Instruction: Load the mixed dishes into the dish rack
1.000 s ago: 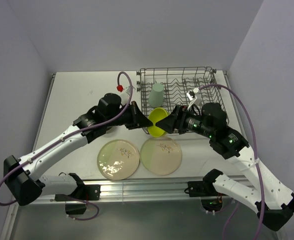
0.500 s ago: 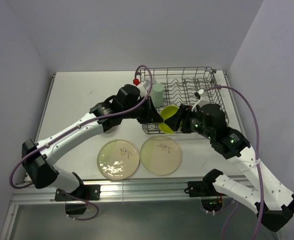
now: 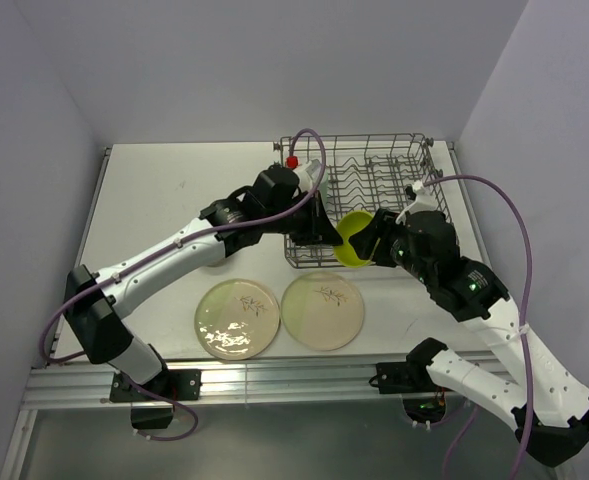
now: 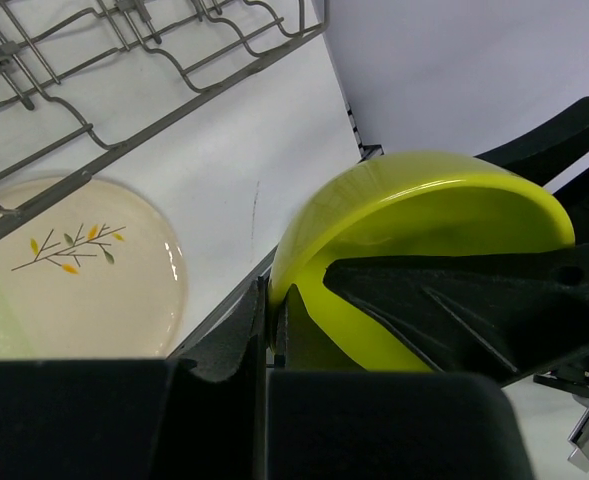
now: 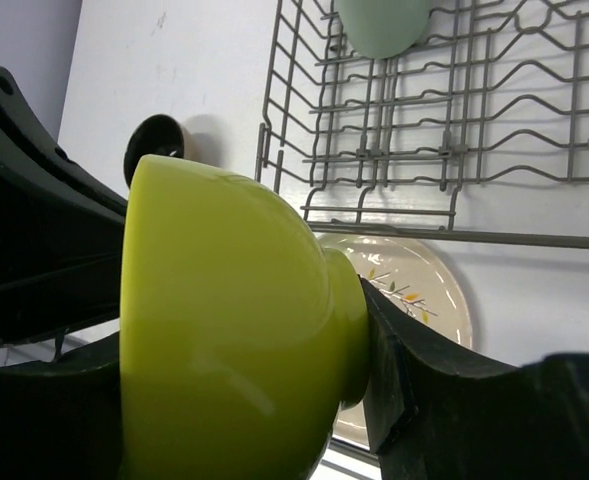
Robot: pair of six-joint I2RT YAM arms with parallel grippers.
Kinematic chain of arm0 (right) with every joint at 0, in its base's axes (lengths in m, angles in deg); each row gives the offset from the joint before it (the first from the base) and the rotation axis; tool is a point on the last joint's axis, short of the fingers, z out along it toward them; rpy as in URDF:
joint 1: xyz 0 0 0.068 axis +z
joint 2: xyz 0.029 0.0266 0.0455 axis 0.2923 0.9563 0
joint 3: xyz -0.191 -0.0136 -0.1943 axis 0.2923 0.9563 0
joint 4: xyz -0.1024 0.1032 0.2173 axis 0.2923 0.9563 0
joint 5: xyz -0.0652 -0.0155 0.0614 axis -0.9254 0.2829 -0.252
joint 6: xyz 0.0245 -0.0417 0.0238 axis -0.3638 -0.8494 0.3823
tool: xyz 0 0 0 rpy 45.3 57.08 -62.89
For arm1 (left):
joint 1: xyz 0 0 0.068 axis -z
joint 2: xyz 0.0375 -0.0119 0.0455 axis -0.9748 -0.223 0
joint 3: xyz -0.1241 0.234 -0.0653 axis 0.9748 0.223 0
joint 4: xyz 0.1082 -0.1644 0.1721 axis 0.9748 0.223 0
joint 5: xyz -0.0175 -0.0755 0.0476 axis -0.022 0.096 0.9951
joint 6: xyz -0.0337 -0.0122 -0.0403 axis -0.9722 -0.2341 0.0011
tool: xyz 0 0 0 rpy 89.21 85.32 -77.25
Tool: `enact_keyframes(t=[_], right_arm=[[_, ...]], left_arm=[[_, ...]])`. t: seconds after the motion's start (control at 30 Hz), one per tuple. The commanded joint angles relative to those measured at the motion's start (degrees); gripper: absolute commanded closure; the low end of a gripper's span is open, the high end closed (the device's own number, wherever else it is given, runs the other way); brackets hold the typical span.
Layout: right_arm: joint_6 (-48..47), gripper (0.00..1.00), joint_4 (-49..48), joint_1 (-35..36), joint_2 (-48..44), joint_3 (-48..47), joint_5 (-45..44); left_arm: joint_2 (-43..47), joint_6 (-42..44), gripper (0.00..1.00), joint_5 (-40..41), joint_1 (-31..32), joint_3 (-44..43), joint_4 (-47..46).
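Observation:
The lime-green bowl (image 3: 354,240) (image 4: 414,220) (image 5: 224,320) hangs on its side over the near edge of the grey wire dish rack (image 3: 374,165) (image 5: 454,130). My left gripper (image 3: 330,237) (image 4: 271,300) is shut on its rim. My right gripper (image 3: 368,246) (image 5: 234,380) spans the bowl from mouth to foot. One of its fingers (image 5: 424,400) presses the foot. A mint-green cup (image 5: 379,25) stands in the rack. Two cream plates (image 3: 236,317) (image 3: 322,311) lie on the table in front. A small dark cup (image 5: 154,140) sits left of the rack.
The rack's upright tines (image 4: 124,60) rise just behind the bowl. Purple cables (image 3: 494,215) loop above both arms. The table's near rail (image 3: 274,375) runs just in front of the plates. Walls close the scene at the back and both sides.
My left arm has carried the bowl to the right, from in front of the rack's left end to its middle. The right gripper has drawn back with it and narrowed round the bowl.

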Motion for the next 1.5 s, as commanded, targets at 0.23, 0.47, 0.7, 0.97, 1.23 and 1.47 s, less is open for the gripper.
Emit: enact_keyframes(t=[0.23, 0.47, 0.7, 0.97, 1.23, 1.47], right_arm=[[-1.38, 0.67, -2.22, 1.31, -2.17, -2.56, 3.29], [-1.29, 1.0, -1.61, 1.31, -2.43, -3.26, 3.82], [-1.82, 1.0, 0.32, 1.31, -0.85, -4.05, 1.8], [-2.61, 1.0, 0.85, 1.31, 0.73, -5.37, 0.58], [-1.91, 1.0, 1.91, 1.31, 1.79, -5.28, -1.53], [-1.73, 1.0, 3.93, 1.31, 1.08, -5.11, -4.7]], left_arm=[[-0.53, -0.28, 1.0, 1.79, 0.83, -4.29, -4.3], [-1.32, -0.45, 1.0, 2.32, 0.92, -4.29, -3.33], [-2.38, -1.59, 0.41, 3.55, 1.01, -4.64, -3.59], [-0.62, -0.8, 0.1, 4.77, 1.1, -3.76, -3.95], [2.02, 0.07, 0.07, 8.55, 1.1, -2.26, -1.41], [2.46, 1.13, 0.07, 19.88, 1.01, -6.13, 7.12]])
